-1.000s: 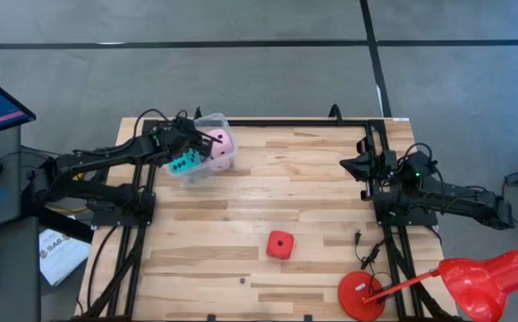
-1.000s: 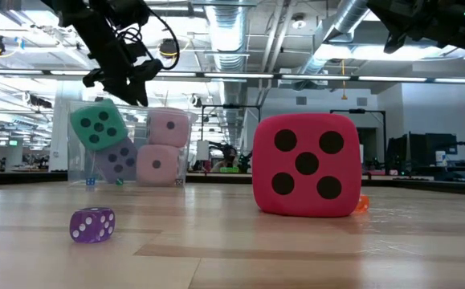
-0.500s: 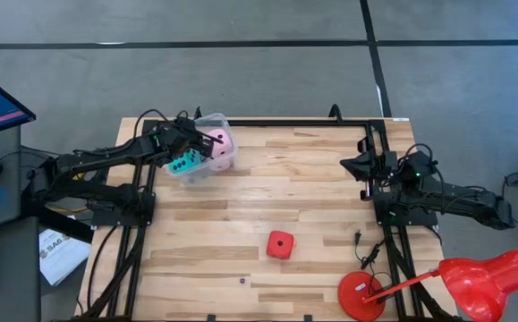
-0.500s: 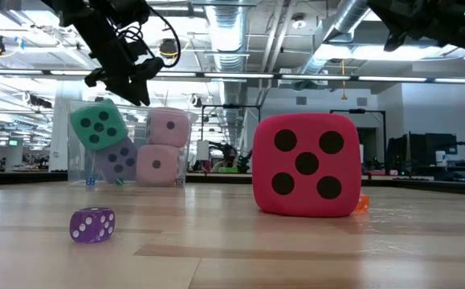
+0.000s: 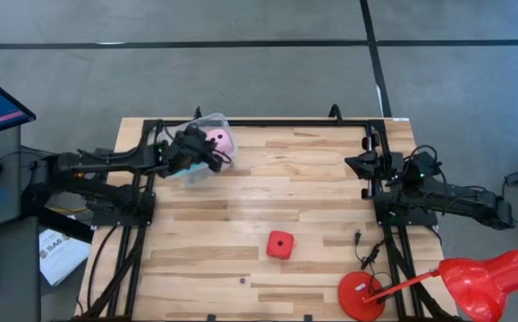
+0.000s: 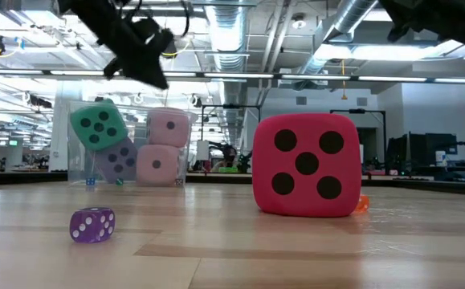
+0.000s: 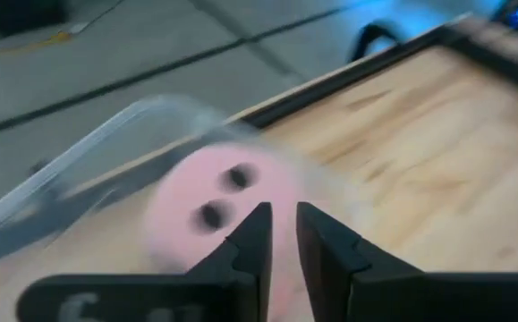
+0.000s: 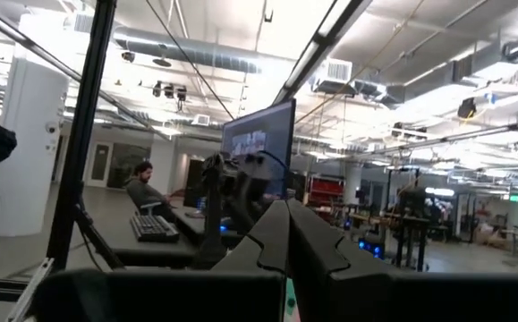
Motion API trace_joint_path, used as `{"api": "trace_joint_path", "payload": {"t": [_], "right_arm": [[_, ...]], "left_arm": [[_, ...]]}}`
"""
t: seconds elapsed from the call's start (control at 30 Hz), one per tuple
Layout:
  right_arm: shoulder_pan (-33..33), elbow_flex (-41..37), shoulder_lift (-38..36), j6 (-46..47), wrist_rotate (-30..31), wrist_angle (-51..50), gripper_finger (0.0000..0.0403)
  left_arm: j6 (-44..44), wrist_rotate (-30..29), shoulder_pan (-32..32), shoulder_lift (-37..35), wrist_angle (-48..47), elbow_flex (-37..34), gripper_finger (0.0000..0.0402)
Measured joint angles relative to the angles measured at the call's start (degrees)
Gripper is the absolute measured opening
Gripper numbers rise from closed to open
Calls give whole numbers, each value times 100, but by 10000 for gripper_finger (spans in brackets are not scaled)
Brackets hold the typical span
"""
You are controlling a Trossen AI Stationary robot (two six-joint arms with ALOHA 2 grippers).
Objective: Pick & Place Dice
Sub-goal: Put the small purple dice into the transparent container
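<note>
Red die [image 5: 280, 244] alone mid-table [image 5: 330, 197]

red die [image 6: 306, 165], clear tub [image 6: 128, 144], small purple die [image 6: 92, 224]

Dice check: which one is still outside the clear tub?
The red die, alone on the bare wood mid-table. The green, violet-blue and two pink dice are all in the tub.
</note>
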Motion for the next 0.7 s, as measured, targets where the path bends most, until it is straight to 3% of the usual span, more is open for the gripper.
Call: {"api": "trace_joint_path", "payload": {"t": [0.33,0.7], "right_arm": [[11,0,0,178,-9,165,0],[13,0,2,533,-27,-118,0]], "left_arm": [[744,-27,-1716,47,1191,1,2],[306,-399,-3581,938,2065,4,1]]}}
